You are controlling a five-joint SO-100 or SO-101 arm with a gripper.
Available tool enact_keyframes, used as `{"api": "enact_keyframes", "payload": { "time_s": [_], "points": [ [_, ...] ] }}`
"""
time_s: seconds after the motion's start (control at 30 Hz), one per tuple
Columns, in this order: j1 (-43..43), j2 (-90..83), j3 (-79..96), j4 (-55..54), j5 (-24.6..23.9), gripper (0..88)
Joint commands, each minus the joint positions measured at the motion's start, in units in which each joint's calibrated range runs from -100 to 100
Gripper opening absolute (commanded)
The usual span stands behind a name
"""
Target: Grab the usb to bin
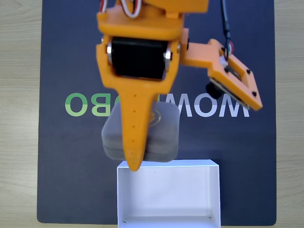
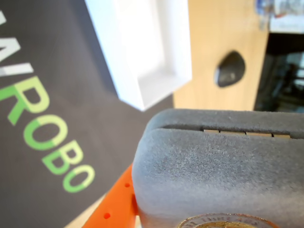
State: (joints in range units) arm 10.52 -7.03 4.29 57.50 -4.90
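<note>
The gripper (image 1: 134, 164) is clamped on the usb (image 1: 161, 135), which hangs lifted above the mat (image 1: 66, 156) with one orange finger (image 1: 133, 128) laid across its top face in the fixed view and the same finger showing under its lower left edge in the wrist view. The usb sits just short of the bin (image 1: 216, 190): in the fixed view its near edge touches or slightly overlaps the line of the bin's rear wall, while the finger's tip already points over that wall. The step in hand looks like the carry to the drop. To do it well, the arm should travel on toward the bin's middle, keeping the usb high enough to pass over the thin rear wall, since a clip there could push the light box along the mat. The drop is best made only once the whole square is inside the walls; the bin is clearly wider than the usb, so some sideways error is allowed. Lowering before letting go would keep it from bouncing out or landing propped on a rim. The usb is a soft-looking, felt-like dark grey pad with rounded corners, seemingly two layers with a seam along its side where small gold contacts show in the wrist view, and the rim of a round gold emblem (image 2: 223, 221) on its face.
</note>
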Motion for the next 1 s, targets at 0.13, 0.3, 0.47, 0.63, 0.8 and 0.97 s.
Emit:
{"api": "enact_keyframes", "payload": {
  "time_s": [0.13,0.3,0.47,0.63,0.8,0.97],
  "points": [
    [-2.27,22.59,-19.11,-3.68,0.17,0.9],
    [-3.45,35.31,-29.77,-3.68,0.22,0.9],
    [-4.38,44.63,-39.25,-3.68,0.27,0.9],
    [-4.88,50.40,-44.67,-3.68,0.27,0.9],
    [-4.71,53.96,-46.30,-4.12,0.33,0.9],
    [-4.46,55.31,-46.21,-6.39,1.80,1.0]
  ]
}}
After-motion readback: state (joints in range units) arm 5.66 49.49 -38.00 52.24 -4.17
